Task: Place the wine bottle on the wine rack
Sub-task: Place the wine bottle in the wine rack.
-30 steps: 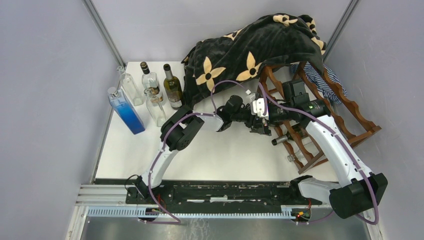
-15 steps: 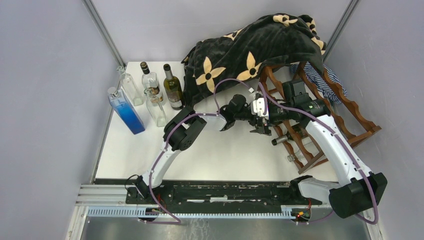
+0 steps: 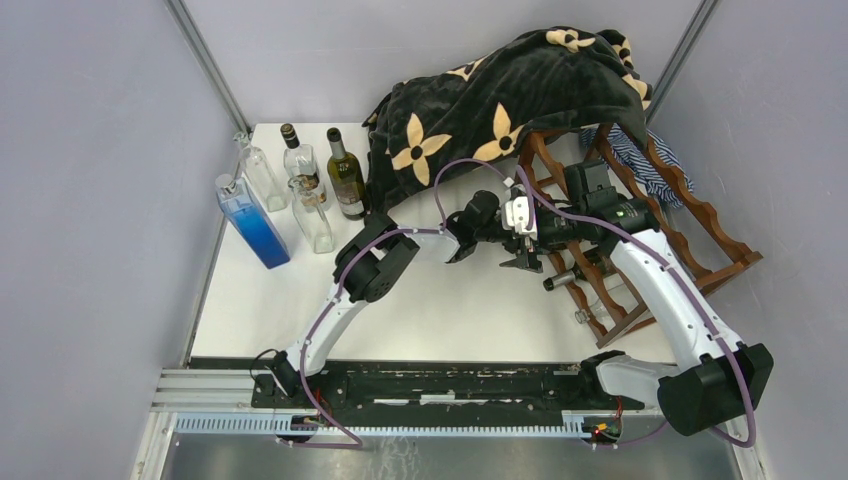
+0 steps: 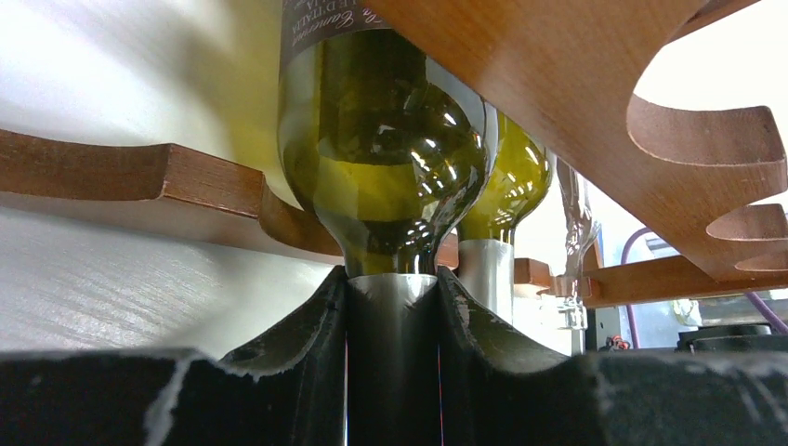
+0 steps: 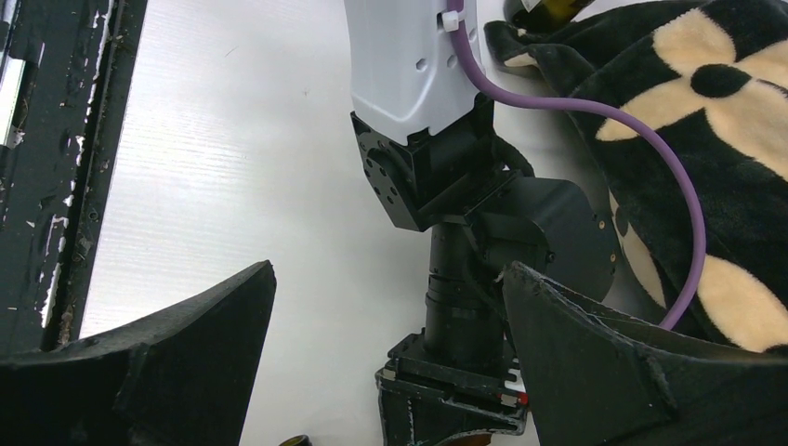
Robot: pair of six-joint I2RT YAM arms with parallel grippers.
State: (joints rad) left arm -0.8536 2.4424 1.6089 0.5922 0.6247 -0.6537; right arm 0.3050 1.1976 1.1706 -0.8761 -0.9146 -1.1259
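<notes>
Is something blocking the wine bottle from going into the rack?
Nothing visible blocks it. The left tool grips the wine bottle by its neck, and the bottle's body is already in between the wooden rails of the rack. A second green bottle lies beside it, not in its path.

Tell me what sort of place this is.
Probably a lab robot test cell, not a home: plain grey walls box in a white table, two arms are bolted to a rail at its near edge, and the wine rack and bottles look staged.
</notes>
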